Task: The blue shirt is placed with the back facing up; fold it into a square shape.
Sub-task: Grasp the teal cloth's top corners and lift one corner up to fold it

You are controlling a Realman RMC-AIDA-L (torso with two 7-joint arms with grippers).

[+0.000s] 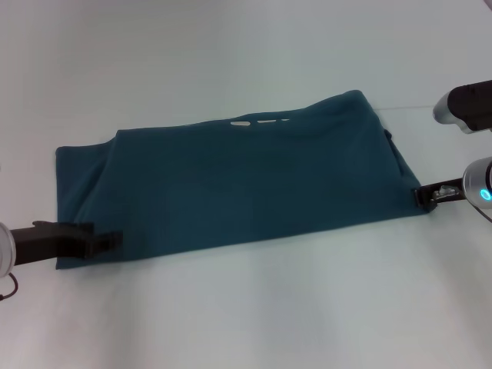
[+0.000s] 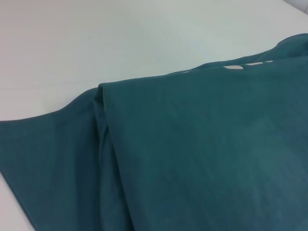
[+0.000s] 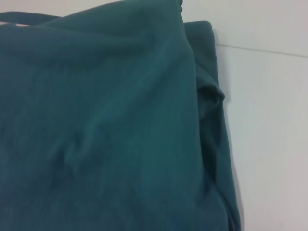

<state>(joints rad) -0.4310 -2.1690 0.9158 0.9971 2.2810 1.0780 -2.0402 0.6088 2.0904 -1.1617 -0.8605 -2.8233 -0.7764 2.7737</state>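
I'm looking down at the blue shirt (image 1: 246,184), which is lying across the middle of the white table (image 1: 246,315) as a wide folded band, plain side up. A few cream marks (image 1: 261,122) are peeking out along its far edge, where the upper layer is ending. At my left end a lower layer is sticking out past the folded top layer.

My left gripper (image 1: 108,241) is sitting low at the near left corner of the shirt, its dark fingers right at the hem and touching the cloth. I cannot tell whether they are pinching the fabric or just resting against it.

My right gripper (image 1: 425,195) is reaching in at the near right corner, its tip meeting the edge of the shirt. Its fingers are standing nearly closed, but I cannot tell whether they have any cloth between them.

Both my wrist cameras are seeing layered folds of the shirt close up, with bare table beyond.
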